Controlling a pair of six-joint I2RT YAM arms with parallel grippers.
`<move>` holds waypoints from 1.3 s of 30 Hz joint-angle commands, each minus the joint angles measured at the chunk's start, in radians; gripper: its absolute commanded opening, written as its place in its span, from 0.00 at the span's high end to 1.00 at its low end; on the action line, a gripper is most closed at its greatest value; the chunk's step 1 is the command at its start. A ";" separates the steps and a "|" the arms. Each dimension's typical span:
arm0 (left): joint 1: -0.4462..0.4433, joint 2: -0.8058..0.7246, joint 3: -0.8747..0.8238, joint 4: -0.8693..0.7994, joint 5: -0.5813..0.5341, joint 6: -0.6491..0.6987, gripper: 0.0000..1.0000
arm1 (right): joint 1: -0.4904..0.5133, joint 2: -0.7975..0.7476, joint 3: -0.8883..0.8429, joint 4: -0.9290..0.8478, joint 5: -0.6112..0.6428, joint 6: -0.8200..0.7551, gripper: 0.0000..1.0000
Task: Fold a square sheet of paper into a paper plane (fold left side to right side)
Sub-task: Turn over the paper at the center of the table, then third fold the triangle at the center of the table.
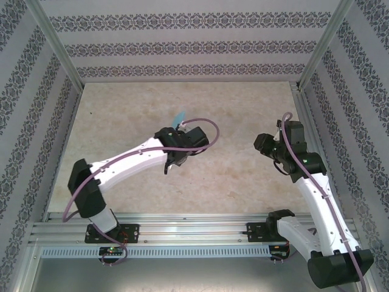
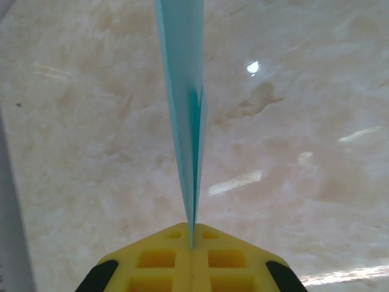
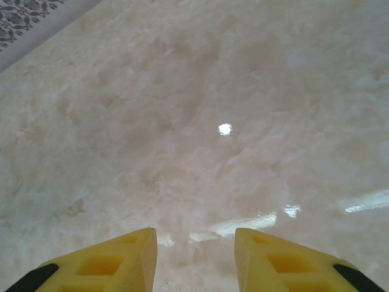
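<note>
Near edge: aluminium rail carries both arm bases, left base at left, right base at right.

Left arm: reaches forward and inward to about mid-bench, with a purple cable looping over the wrist. Left pincer: yellow fingers pressed together, pinching the paper plane at its near end. In the left wrist view the paper is seen edge-on as a thin turquoise blade of creased layers, with a darker fold line down its middle. It runs straight away from the fingertips to the top of the frame. In the top view only a small turquoise tip shows, just beyond the left wrist and left of bench centre. Cannot tell whether the far end touches the surface.

Right arm: elbow bent, wrist turned inward, well apart from the left arm. Right pincer: fingers spread, a clear gap between them, nothing held, pointed at bare surface.

Bench: pale marbled beige top with glossy light reflections.

Far side: patterned wall with banded floral stripes, behind the bench.
</note>
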 commanded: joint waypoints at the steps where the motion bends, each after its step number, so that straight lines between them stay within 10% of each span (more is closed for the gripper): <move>1: -0.045 0.147 0.102 -0.299 -0.218 -0.085 1.00 | -0.019 -0.016 -0.020 -0.048 0.051 -0.044 0.61; 13: -0.098 0.519 0.285 -0.221 0.012 -0.004 0.95 | -0.089 -0.036 -0.037 -0.084 0.035 -0.081 0.61; 19: -0.114 0.552 0.324 -0.143 0.143 0.063 0.68 | -0.132 -0.035 -0.020 -0.107 0.002 -0.105 0.60; 23: -0.111 0.448 0.294 -0.054 0.258 0.116 0.41 | -0.145 -0.021 -0.006 -0.100 -0.060 -0.110 0.60; 30: 0.003 0.053 0.036 0.228 0.544 0.156 0.31 | -0.112 0.028 -0.040 0.042 -0.298 -0.029 0.69; 39: 0.399 -0.425 -0.458 0.643 0.934 0.064 0.19 | 0.273 0.282 -0.125 0.492 -0.239 0.185 0.72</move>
